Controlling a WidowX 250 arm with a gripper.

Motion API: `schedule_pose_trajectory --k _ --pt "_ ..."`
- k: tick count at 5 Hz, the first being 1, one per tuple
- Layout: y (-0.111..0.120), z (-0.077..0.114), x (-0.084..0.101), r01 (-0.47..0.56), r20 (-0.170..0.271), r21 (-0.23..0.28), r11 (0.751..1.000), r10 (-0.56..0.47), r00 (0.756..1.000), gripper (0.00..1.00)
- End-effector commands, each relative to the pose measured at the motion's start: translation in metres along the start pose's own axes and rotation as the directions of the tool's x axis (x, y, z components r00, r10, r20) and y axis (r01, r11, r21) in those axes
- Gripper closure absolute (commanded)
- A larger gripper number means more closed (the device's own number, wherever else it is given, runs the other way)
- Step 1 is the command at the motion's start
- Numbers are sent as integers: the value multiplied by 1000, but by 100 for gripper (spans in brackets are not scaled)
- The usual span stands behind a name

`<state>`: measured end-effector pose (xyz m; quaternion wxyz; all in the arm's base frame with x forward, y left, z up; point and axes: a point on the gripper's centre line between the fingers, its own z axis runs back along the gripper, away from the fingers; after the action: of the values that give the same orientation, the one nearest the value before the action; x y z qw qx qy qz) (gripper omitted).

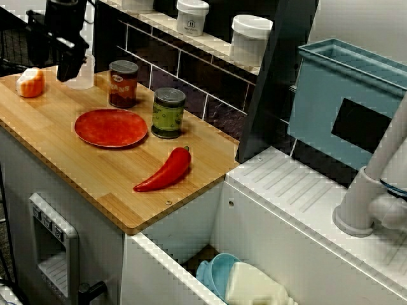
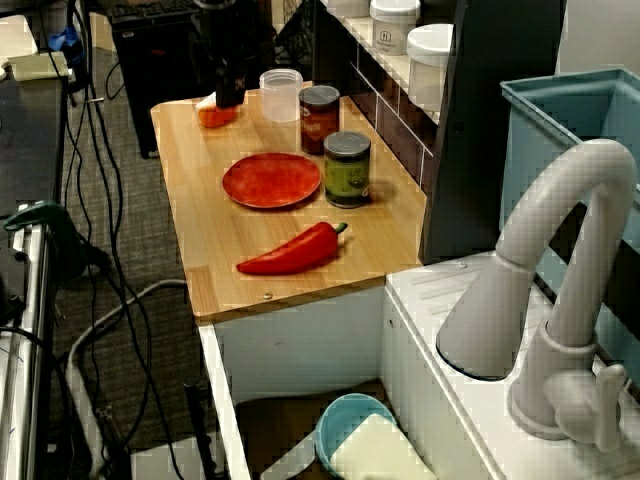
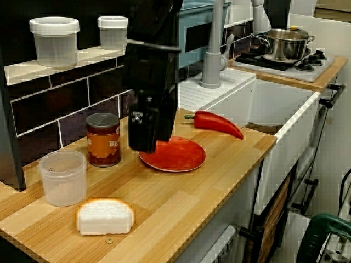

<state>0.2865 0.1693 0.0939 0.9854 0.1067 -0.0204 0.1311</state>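
My black gripper [image 1: 67, 68] hangs above the back left of the wooden counter [image 1: 95, 171], between a piece of white bread with an orange crust [image 1: 30, 82] and a clear plastic cup [image 1: 84, 73]. Nothing shows in its hold, and its jaws are too dark to read. In the view from over the tap the gripper [image 2: 229, 90] stands over the bread [image 2: 214, 113]. In the low view from the counter's end the gripper [image 3: 143, 139] hides the edge of a red plate [image 3: 178, 154]. The bread [image 3: 104, 216] and cup [image 3: 64, 177] lie nearer the camera.
A red-brown can [image 1: 123, 84], a green can [image 1: 168, 112], the red plate [image 1: 110, 127] and a red pepper [image 1: 164, 171] share the counter. White tubs [image 1: 250, 39] line the ledge. To the right are a sink with a blue bowl [image 1: 219, 273], a tap [image 1: 375, 184] and a blue rack [image 1: 346, 101].
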Motion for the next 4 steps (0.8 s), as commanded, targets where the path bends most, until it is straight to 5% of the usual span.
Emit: schedule_pose_trajectory --k 1,4 --pt "-30 54 -14 -4 66 -140 990 13 998 0" --pt "-88 74 -41 4 83 -169 986 10 996 0"
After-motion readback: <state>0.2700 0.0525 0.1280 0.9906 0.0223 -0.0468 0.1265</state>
